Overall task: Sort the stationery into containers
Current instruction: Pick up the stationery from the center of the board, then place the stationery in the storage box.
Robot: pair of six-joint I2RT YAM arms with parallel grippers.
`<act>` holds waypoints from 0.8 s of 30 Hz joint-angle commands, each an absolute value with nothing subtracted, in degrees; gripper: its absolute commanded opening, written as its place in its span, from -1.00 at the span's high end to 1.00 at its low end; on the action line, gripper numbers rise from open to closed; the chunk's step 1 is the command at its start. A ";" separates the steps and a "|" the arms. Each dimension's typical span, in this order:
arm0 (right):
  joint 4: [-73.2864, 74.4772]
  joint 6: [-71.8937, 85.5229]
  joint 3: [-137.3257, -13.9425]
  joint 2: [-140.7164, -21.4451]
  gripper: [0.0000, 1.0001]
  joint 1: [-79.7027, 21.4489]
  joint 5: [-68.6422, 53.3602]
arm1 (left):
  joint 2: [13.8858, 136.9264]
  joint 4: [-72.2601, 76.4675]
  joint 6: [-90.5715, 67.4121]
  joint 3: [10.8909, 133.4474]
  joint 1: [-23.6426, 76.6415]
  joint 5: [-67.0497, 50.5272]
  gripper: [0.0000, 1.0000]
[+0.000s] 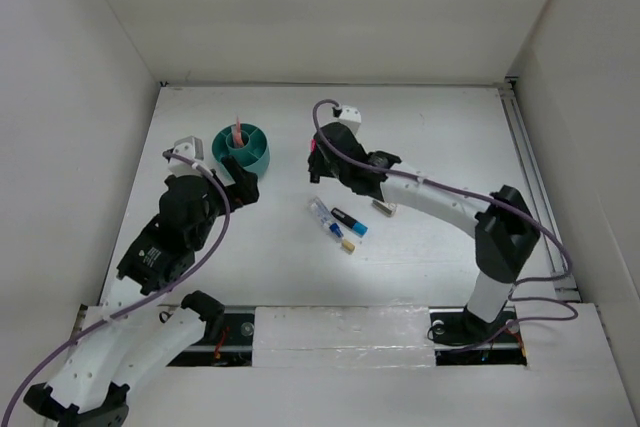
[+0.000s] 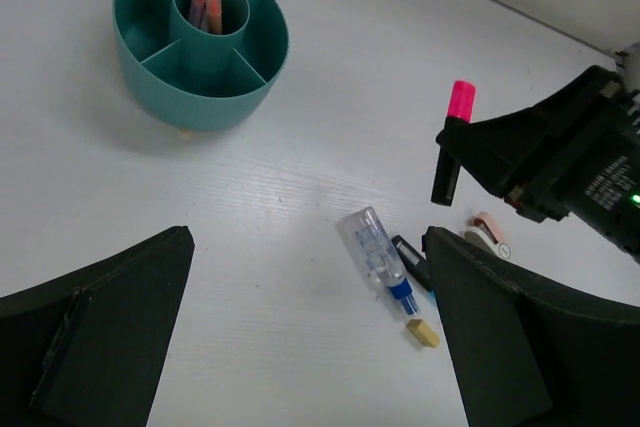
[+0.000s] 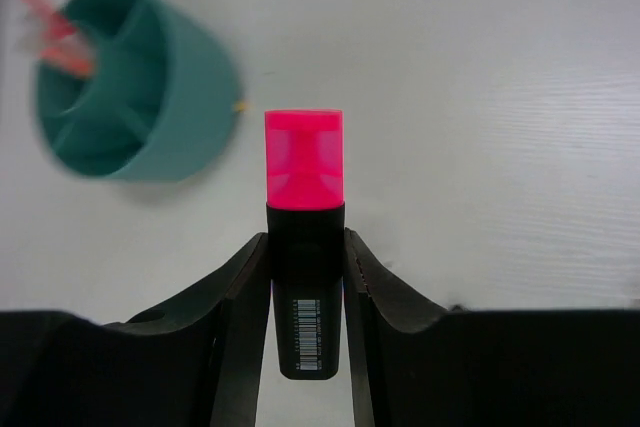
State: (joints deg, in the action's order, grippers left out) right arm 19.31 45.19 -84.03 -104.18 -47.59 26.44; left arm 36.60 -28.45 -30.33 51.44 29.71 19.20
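Observation:
The teal organiser cup (image 1: 243, 148) stands at the back left with thin pink-red pens (image 1: 238, 131) upright in its centre tube. My right gripper (image 3: 305, 277) is shut on a black marker with a pink cap (image 3: 304, 197) and holds it above the table to the right of the cup (image 3: 130, 97), cap pointing up. My left gripper (image 2: 310, 347) is open and empty, high over the table near the cup (image 2: 200, 42). On the table lie a clear-barrelled pen (image 2: 378, 257), a blue-capped black marker (image 1: 350, 222) and a tan eraser (image 2: 423, 333).
A small pink-and-white object (image 2: 490, 232) lies under the right arm (image 1: 440, 202), just right of the loose pens. White walls enclose the table on the left, back and right. A rail (image 1: 530, 177) runs along the right edge.

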 commanded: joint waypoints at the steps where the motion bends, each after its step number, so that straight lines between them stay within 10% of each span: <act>1: 3.71 33.86 -79.55 -98.97 1.00 -51.67 18.05 | 36.65 -25.22 -28.21 51.15 29.44 16.96 -1.00; 24: -29.53 10.72 -62.13 -89.99 1.00 -64.25 12.39 | 40.61 -25.93 -31.46 52.21 29.44 9.23 -1.00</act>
State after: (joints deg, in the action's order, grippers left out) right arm -23.05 12.34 -59.29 -89.58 -63.83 12.01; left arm 40.12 -28.45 -32.67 51.35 29.61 13.43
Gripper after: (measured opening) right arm 0.372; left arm 0.997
